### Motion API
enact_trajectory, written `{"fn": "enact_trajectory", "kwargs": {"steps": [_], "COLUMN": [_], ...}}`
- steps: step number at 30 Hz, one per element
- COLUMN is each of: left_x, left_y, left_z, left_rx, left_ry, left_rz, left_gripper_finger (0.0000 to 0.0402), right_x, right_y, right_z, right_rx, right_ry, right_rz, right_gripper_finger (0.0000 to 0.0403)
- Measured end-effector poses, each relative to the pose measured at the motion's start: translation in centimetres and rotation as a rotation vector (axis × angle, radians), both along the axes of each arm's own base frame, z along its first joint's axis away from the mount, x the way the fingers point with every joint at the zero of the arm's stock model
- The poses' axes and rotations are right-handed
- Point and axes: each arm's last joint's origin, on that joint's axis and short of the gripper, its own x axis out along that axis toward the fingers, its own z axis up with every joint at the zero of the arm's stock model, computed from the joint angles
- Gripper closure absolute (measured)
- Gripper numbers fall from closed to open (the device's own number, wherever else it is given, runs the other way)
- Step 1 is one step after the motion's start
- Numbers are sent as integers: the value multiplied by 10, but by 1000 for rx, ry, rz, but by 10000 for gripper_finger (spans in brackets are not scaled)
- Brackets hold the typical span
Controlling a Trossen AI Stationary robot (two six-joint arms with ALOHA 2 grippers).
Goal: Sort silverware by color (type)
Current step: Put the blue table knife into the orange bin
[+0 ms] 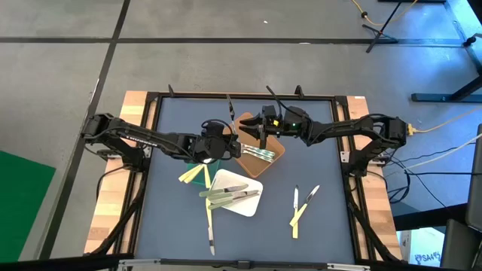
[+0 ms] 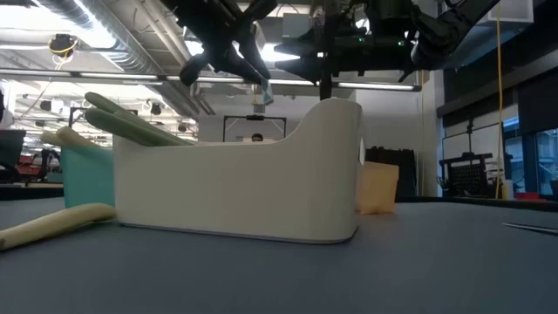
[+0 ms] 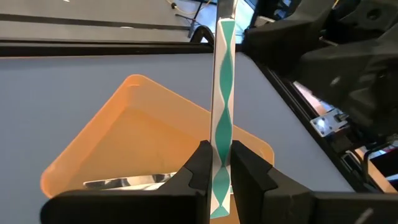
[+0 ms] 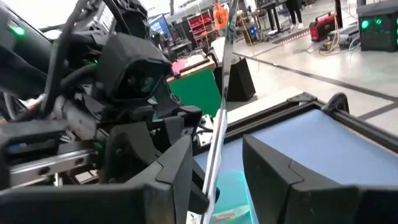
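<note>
High view, looking straight down: two dark arms meet near the middle of the tabletop (image 1: 181, 226). The left hand (image 1: 226, 143) sits just beside the brown tray (image 1: 277, 154), and the right hand (image 1: 260, 129) faces it from the other side, the two nearly touching over the tray's far corner. A thin utensil (image 1: 230, 113) pokes out past the left hand, pointing toward the far edge of the tabletop. Silvery pieces already lie in the brown tray. The white tray (image 1: 252, 203) holds pale green pieces (image 1: 218, 197), yellow pieces (image 1: 193, 175) lie beside it, and a yellow-handled pair (image 1: 299, 212) lies well apart, toward the right arm's side.

Low view, level with the tabletop: the white tray fills the middle, with green handles sticking up over its rim. Both arms hang above it, and a small pale tip shows beneath them.

Left wrist view: the left hand's two fingers (image 3: 202, 168) are pressed together on a twisted silvery-green handle, pinching it near its lower end. The handle's long axis runs straight away from the hand, standing upright over the open brown tray, where one shiny piece lies.

Right wrist view: the right hand's fingers (image 4: 280, 168) are partly open, just short of the same thin shaft, not touching it.

The relation that matters: the utensil stands on end directly above the brown tray, held by the left hand alone, with the right hand just short of it. Whichever comes next, a handover or a drop, likely depends on that upright axis.
</note>
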Motion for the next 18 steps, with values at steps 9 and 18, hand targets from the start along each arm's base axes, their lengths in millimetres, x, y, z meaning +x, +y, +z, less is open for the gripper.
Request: {"fn": "enact_trajectory", "kwargs": {"steps": [9,18], "left_x": [4,6], "left_y": [0,0], "left_z": [-1,2], "left_rx": [-3,5], "left_ry": [-25,-59], "left_rz": [5,-4], "left_gripper_finger": [370,370], "right_x": [4,6], "right_y": [11,22], "right_z": [-5,-6], "right_rx": [-24,-64], "right_ry": [27,39], "right_rz": [-2,-124], "right_gripper_finger": [274,274]}}
